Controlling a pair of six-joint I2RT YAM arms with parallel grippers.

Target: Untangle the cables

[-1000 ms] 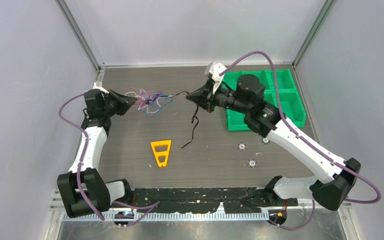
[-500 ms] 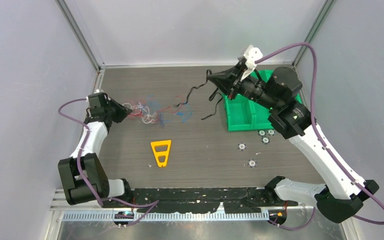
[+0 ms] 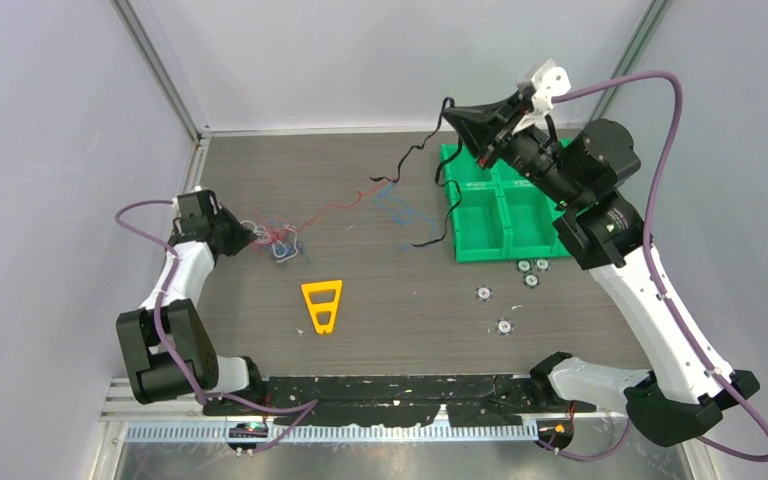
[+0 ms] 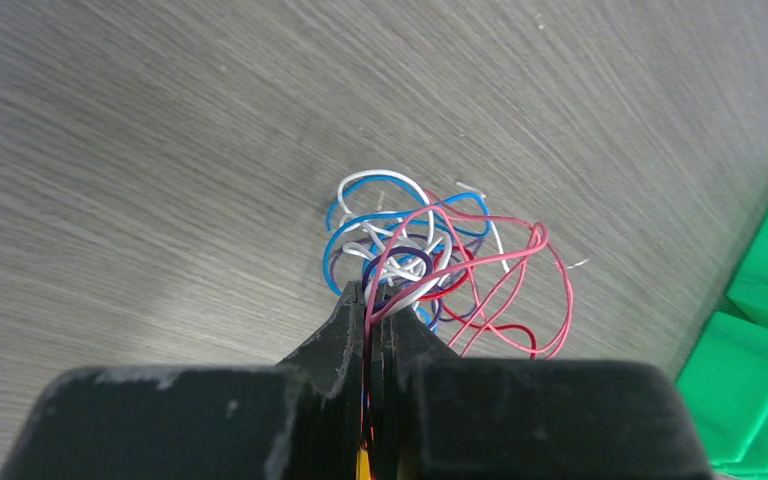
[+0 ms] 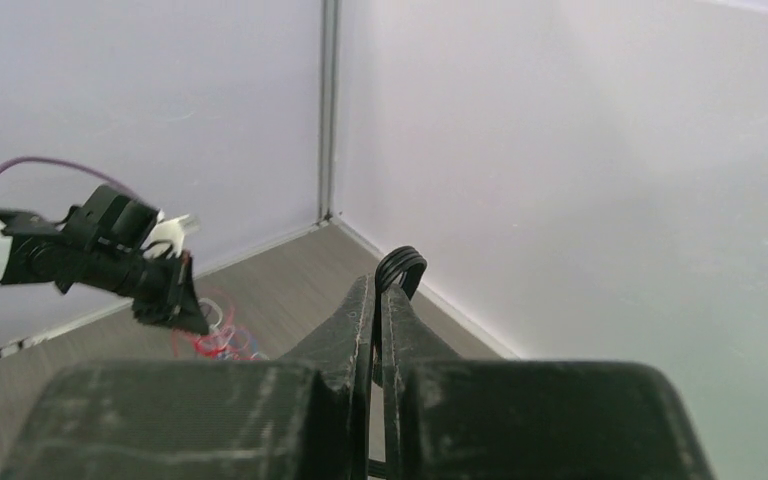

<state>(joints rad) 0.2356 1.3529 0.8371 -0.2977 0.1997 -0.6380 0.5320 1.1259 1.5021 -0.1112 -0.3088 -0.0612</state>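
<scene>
The cables (image 3: 276,243) form a small tangle of red, blue, purple and whitish wires on the table at the left. My left gripper (image 3: 249,238) is shut on that tangle; in its wrist view the jaws (image 4: 372,292) pinch pink and white strands of the bundle (image 4: 430,250). High at the back right, my right gripper (image 3: 451,112) is shut on a black cable (image 3: 412,155), whose loop (image 5: 400,266) sticks out past the fingertips (image 5: 378,288). The black cable dangles toward the table. A red strand (image 3: 332,209) runs from it to the tangle. A blue cable (image 3: 397,205) lies loose mid-table.
A green compartment bin (image 3: 520,215) sits at the back right, under the right arm. A flat orange triangle frame (image 3: 321,305) lies mid-table. Small round pieces (image 3: 503,326) are scattered in front of the bin. Grey walls close in the back and sides.
My right gripper has risen and swung back to the right with the black cable, drawing it out of the tangle. The left gripper pulled the remaining bundle slightly toward the near left.
</scene>
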